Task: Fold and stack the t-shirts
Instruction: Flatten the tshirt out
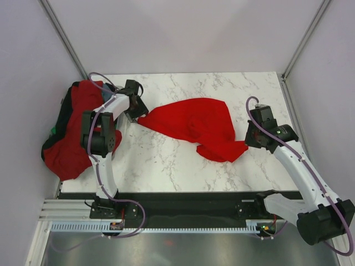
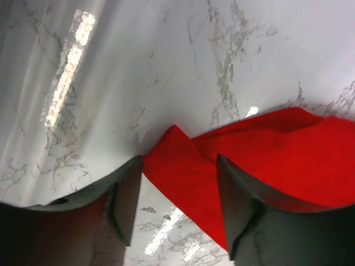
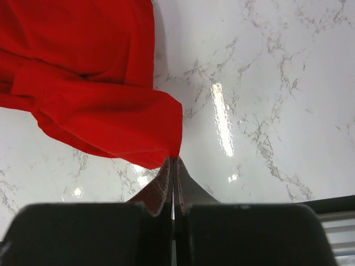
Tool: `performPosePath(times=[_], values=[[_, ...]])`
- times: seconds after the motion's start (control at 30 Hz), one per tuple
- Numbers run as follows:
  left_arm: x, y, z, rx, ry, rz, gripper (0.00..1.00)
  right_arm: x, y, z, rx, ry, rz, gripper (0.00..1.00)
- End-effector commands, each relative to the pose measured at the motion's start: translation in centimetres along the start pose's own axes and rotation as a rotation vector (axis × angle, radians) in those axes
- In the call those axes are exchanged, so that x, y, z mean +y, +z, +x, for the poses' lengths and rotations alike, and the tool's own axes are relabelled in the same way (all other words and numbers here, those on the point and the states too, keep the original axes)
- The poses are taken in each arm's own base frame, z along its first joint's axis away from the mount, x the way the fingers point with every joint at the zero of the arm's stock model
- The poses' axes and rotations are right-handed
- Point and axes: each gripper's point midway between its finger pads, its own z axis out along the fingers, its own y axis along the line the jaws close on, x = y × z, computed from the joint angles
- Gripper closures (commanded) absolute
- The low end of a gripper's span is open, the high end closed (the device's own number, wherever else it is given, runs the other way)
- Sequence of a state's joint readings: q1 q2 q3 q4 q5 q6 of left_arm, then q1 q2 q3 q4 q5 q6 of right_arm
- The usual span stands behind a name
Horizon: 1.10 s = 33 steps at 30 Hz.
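My left gripper [image 2: 178, 169], jaws released, straddles the red t-shirt [image 1: 194, 124] corner. My right gripper [image 3: 174, 160] pinches the opposite tip. I should clench the left deep on the cloth, then lift both evenly.

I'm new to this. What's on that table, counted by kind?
Red shirt lying spread out: 1
Heap of red cloth at the left: 1, shirts inside uncountable
Robot arms: 2, left arm, right arm
Total: 4

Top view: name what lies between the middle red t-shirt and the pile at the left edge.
In the top view, only the left arm, its left hand at the red t-shirt, over bare marble table.
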State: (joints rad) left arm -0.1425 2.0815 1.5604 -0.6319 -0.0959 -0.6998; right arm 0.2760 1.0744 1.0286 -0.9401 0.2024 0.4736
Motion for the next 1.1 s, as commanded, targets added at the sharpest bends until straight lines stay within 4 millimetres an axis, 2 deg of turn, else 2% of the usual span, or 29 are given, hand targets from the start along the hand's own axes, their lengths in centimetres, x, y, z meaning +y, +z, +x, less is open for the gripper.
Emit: performPosePath(times=[0.0,0.07,0.17,0.2,0.33,0.4,0.53,0.57,0.63,0.67,0.73,0.77,0.8,0.83,0.87,0.9,0.93,0.97,1.03,1.07], values=[[1.3,0.9,-0.8,-0.02,-0.056,-0.061,0.41,0.6,0.7,-0.5,-0.011,-0.017,-0.032,1.0],[1.6,0.9,-0.6,-0.02,-0.055,-0.072,0.47,0.6,0.8,-0.6,-0.013,-0.014,-0.033,1.0],[2.0,1.2,-0.3,-0.015,-0.049,-0.086,0.64,0.7,1.1,-0.5,-0.004,-0.014,-0.033,1.0],[2.0,1.1,-0.3,-0.013,-0.047,-0.086,0.73,0.9,1.0,-0.6,-0.003,-0.015,-0.044,1.0],[1.7,0.4,-0.8,-0.021,-0.04,-0.072,0.97,1.0,1.0,-0.8,-0.005,-0.013,-0.048,1.0],[1.9,-0.5,-0.7,-0.011,-0.04,-0.086,0.98,1.0,0.8,-1.0,-0.012,-0.014,-0.047,1.0],[1.4,-4.6,-2.0,-0.053,-0.052,-0.055,0.98,1.3,0.1,-1.8,-0.027,-0.007,-0.058,1.0],[0.9,-7.0,-2.8,-0.089,-0.057,-0.018,0.98,1.6,-0.4,-2.5,-0.041,-0.001,-0.065,1.0],[0.7,-9.6,-3.3,-0.114,-0.057,0.009,0.98,1.8,-1.2,-3.2,-0.05,0.016,-0.072,1.0],[0.3,-12.5,-4.1,-0.156,-0.058,0.055,0.98,2.3,-2.4,-4.3,-0.073,0.027,-0.093,1.0],[-0.2,-16.0,-4.8,-0.193,-0.059,0.101,0.98,2.9,-3.7,-5.6,-0.103,0.052,-0.118,1.0],[-0.6,-17.6,-5.0,-0.204,-0.054,0.136,0.98,3.4,-5.3,-7.3,-0.141,0.069,-0.138,1.0],[-1.2,-20.9,-5.8,-0.256,-0.058,0.195,0.98,3.6,-6.3,-8.3,-0.164,0.083,-0.145,1.0],[-1.3,-22.5,-5.7,-0.261,-0.057,0.219,0.98,3.8,-7.2,-9.3,-0.183,0.1,-0.151,1.0],[-1.8,-24.1,-5.6,-0.261,-0.062,0.268,0.98,4.6,-9.3,-11.7,-0.239,0.133,-0.184,1.0],[-2.3,-27.6,-6.0,-0.308,-0.069,0.336,0.98,4.8,-10.4,-12.3,-0.248,0.145,-0.2,1.0],[-2.6,-29.2,-5.9,-0.321,-0.066,0.376,0.98,5.2,-11.5,-13.3,-0.272,0.156,-0.222,1.0],[-2.9,-31.0,-5.6,-0.325,-0.067,0.425,0.98,5.7,-14.0,-15.4,-0.338,0.173,-0.261,1.0],[-3.0,-36.2,-5.8,-0.404,-0.065,0.52,0.98,5.6,-16.5,-16.8,-0.384,0.175,-0.274,1.0],[-3.1,-37.9,-5.6,-0.418,-0.056,0.559,0.98,5.8,-19.5,-18.3,-0.451,0.178,-0.309,1.0]])
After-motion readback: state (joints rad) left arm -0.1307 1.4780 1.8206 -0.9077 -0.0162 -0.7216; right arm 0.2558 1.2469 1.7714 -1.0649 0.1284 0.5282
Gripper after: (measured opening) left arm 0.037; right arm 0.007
